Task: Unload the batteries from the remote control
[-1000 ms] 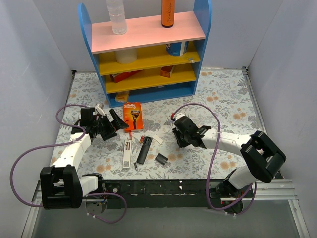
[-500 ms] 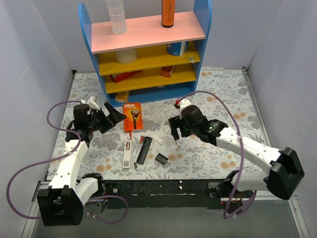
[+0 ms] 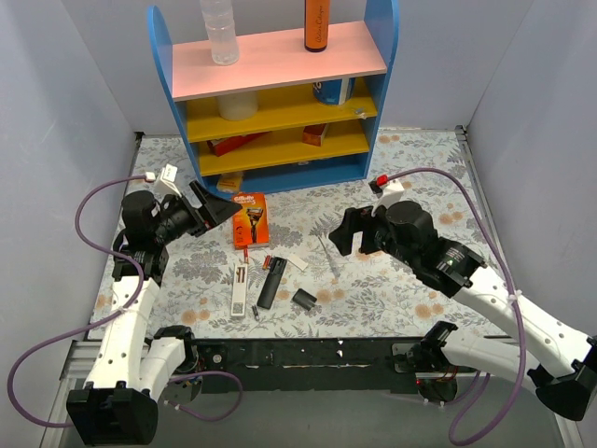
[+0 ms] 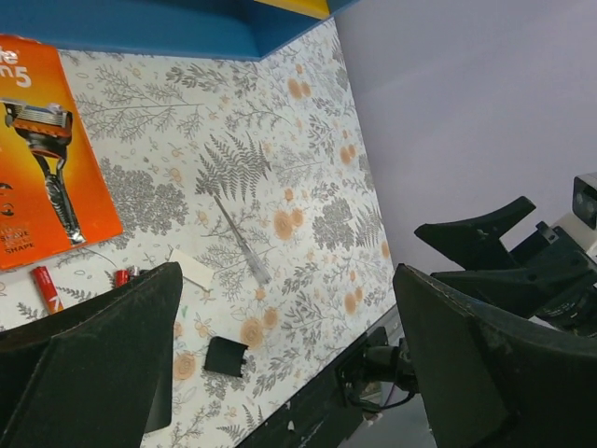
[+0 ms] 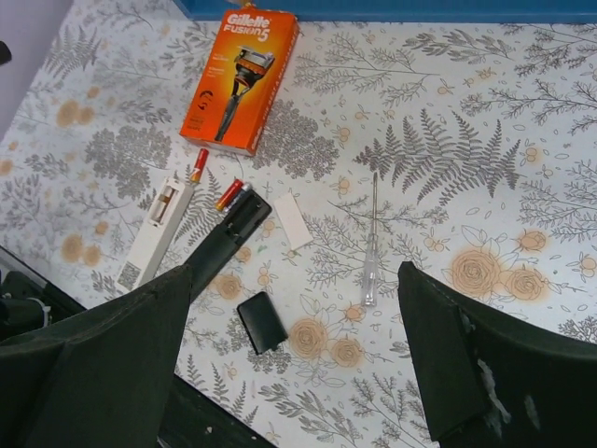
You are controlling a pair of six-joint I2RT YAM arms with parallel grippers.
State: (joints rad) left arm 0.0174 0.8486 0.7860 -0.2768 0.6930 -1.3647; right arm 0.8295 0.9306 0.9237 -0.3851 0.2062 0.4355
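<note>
**A:** Grippers?
**B:** Left gripper (image 4: 287, 280), over the left edge of the counter (image 3: 420, 177): spread wide, empty. Right gripper (image 5: 294, 269), over the right half: spread wide, empty.
**A:** Loose items?
**B:** Orange razor package (image 3: 249, 215), toward the far edge. White bar (image 3: 242, 287) and black bar (image 3: 270, 283), side by side near the near edge. Batteries (image 5: 199, 163), three, lying on the counter: one at the white bar's far end, two just beside the black bar's far end.

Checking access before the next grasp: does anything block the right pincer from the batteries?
Nothing visible does. The batteries lie uncovered on the table by the black bar; the open right pincer hangs apart from them.
</note>
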